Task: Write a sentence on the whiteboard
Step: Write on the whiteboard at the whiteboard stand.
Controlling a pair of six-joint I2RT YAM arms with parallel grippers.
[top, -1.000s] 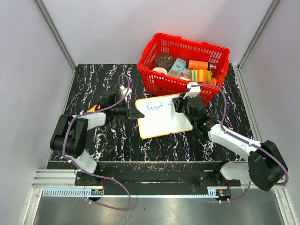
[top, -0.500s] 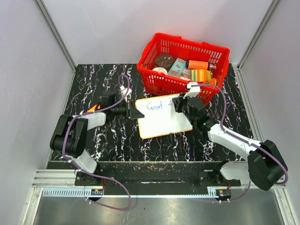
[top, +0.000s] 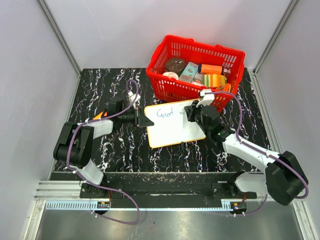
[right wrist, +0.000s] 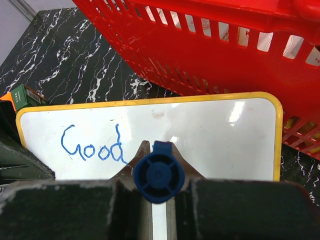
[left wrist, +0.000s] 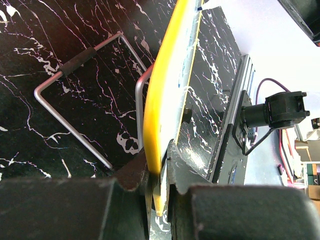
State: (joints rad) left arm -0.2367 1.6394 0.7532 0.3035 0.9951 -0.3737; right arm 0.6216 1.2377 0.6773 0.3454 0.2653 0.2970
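Observation:
The whiteboard (top: 172, 125), white with a yellow rim, lies mid-table in front of the red basket. It shows in the right wrist view (right wrist: 210, 135) and edge-on in the left wrist view (left wrist: 162, 100). The sentence (top: 166, 113) is one blue word, "Good" (right wrist: 92, 147), at the board's upper left. My left gripper (top: 145, 121) is shut on the board's left edge (left wrist: 156, 172). My right gripper (top: 192, 112) is shut on a blue marker (right wrist: 159, 175), held over the board just right of the word; the tip is hidden.
The red basket (top: 235, 57) with packaged goods stands directly behind the board and close to my right gripper. A bent wire stand (left wrist: 75, 100) lies under the board's left side. An orange and green item (right wrist: 22, 95) sits at the board's left.
My right gripper with the marker has shifted slightly to the right along the top line. The board and left gripper have not moved.

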